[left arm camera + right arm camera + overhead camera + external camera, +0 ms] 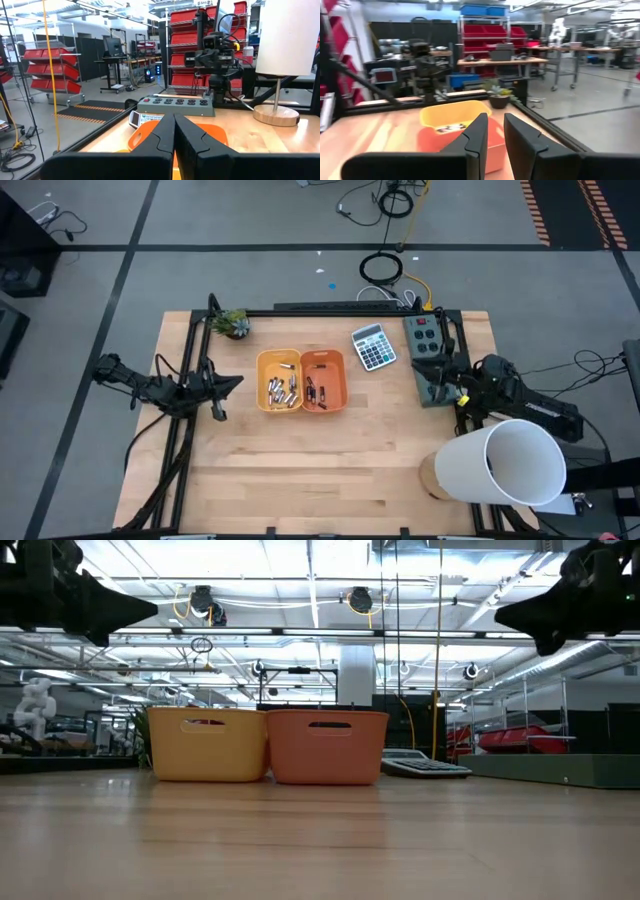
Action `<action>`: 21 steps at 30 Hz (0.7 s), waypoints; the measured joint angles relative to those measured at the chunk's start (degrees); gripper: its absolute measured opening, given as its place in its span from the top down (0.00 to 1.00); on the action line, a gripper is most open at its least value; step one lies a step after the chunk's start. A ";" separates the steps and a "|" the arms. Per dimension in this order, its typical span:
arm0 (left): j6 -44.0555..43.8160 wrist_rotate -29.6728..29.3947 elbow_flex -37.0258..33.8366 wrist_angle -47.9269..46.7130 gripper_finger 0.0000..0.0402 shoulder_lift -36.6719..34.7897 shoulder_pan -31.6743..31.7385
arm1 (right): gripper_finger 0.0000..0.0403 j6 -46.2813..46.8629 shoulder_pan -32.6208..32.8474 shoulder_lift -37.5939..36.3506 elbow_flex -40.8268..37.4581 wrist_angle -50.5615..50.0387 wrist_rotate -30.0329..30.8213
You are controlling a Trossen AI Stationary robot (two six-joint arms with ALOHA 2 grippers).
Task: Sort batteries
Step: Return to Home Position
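Observation:
Two small trays stand side by side at the table's middle. The yellow tray holds pale silvery batteries; the orange tray holds dark batteries. My left gripper hovers left of the yellow tray, well above the table, pointing at it, its fingers shut. My right gripper hovers to the right of the trays, over the power strip, and points toward them with a narrow gap between its fingers. In the low view both grippers hang high, the left and the right.
A grey calculator lies right of the trays near the far edge. A power strip runs along the right side. A small potted plant sits at the far left corner, and a white lamp at the near right.

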 joint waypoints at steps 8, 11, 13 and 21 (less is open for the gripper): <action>0.02 0.00 -0.02 0.00 0.98 0.00 0.00 | 0.86 0.00 9.08 0.00 0.00 -1.19 0.00; 0.03 0.00 -0.02 0.00 0.98 0.00 0.00 | 0.86 0.00 11.85 0.00 0.00 -1.20 0.00; 0.02 0.00 -0.02 0.00 0.98 0.00 0.00 | 0.86 0.00 12.88 0.00 0.00 -1.20 0.00; 0.04 0.00 -0.07 0.00 0.98 0.00 0.00 | 0.86 2.03 15.31 -0.02 -0.13 -1.51 -0.22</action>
